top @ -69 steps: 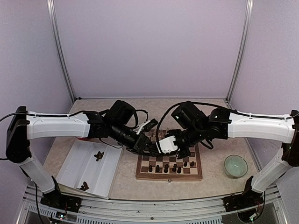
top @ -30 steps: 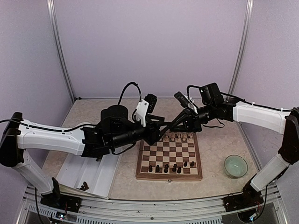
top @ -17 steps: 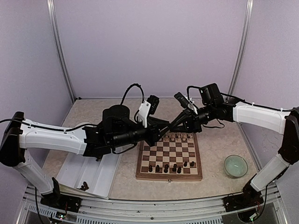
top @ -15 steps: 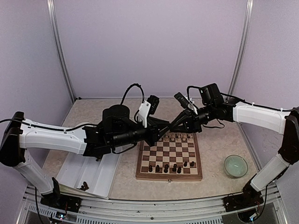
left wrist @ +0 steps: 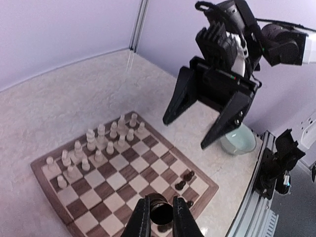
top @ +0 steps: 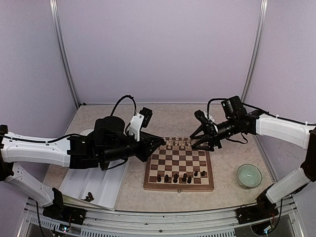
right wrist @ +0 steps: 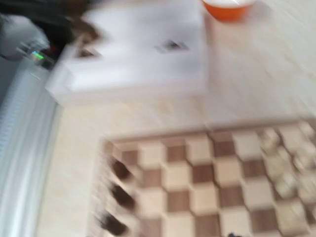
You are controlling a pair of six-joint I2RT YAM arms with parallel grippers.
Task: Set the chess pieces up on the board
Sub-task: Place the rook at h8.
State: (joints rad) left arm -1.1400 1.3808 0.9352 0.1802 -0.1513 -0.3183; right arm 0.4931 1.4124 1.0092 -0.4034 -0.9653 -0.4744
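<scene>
Above the board's left side, raised off it, the L gripper is pinching one dark piece between its fingers. The R gripper hangs above the board's right side w/ jaws spread wide & nothing in them. Step in hand, as I read it: set that piece on a free square in the two rows at the board's near edge, where the other dark pcs stand. To do it well: line up over the square's centre first, keep the piece upright, come straight down till the base sits, part the fingers only a little, then lift straight up, since neighbours stand close & would tip easily. R arm is best kept off the board's near rows meanwhile. Count: 1 dark piece held; approx. 7 dark pcs on the board's near rows (tiny, some bunched, so not certain); approx. 16 white pcs in the two far rows; at least 2 spare dark pcs in the white tray left of the board; 1 pale green bowl on the tabletop right of the board; 1 orange bowl past the tray from the board, blurred.
</scene>
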